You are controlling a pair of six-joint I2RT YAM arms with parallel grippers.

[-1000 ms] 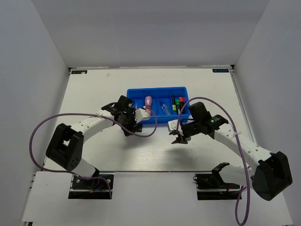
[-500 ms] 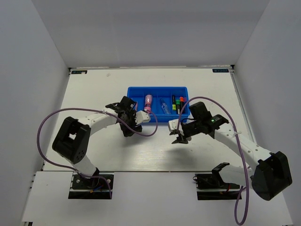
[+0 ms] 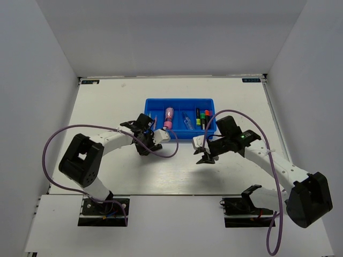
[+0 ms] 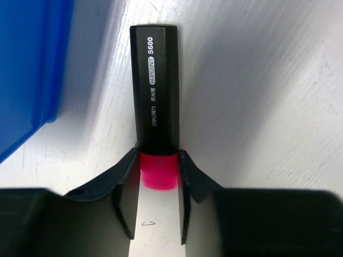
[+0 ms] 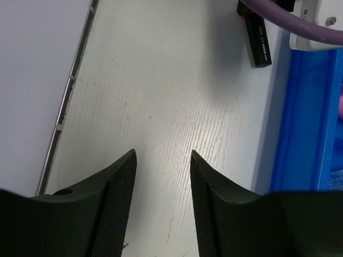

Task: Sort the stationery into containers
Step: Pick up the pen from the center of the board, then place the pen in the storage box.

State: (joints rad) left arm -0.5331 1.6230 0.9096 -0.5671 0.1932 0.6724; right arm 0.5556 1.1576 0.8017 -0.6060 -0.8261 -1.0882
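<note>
A black highlighter with a pink cap lies on the white table just in front of the blue tray. My left gripper is shut on its pink cap, one finger on each side. In the top view the left gripper sits low at the tray's near left corner and hides the highlighter. The same highlighter shows in the right wrist view. My right gripper is open and empty over bare table, to the near right of the tray.
The tray holds a pink marker, a clear bluish pen and highlighters with green and orange caps. Purple cables loop from both arms. The table's left edge shows in the right wrist view.
My left gripper has moved from the tray's near wall toward the table's near edge, down onto the table. The right arm has hardly moved.
</note>
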